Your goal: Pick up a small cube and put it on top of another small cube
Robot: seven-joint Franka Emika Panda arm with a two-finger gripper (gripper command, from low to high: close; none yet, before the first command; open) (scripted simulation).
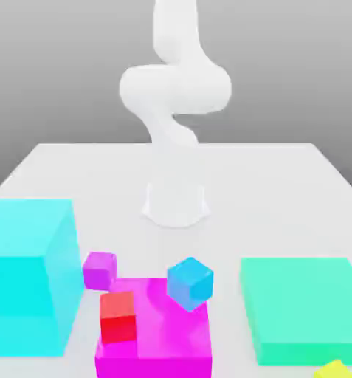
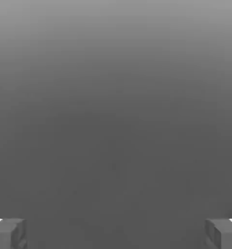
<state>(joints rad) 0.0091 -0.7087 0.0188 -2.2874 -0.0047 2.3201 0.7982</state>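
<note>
While arm (image 1: pixel 175 96) rears upright, tool (image 2: pixel 116 233) seemingly gapes wide.

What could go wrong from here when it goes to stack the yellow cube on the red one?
1. The yellow cube sits at the exterior view's bottom edge, close beside the green block, which may crowd the open end effector.
2. The red cube rests on the magenta block near the blue cube and purple cube; placing could knock them.

Smooth white rounded arm (image 1: pixel 176 96), grey blocky fingertips (image 2: pixel 8 234)
</note>
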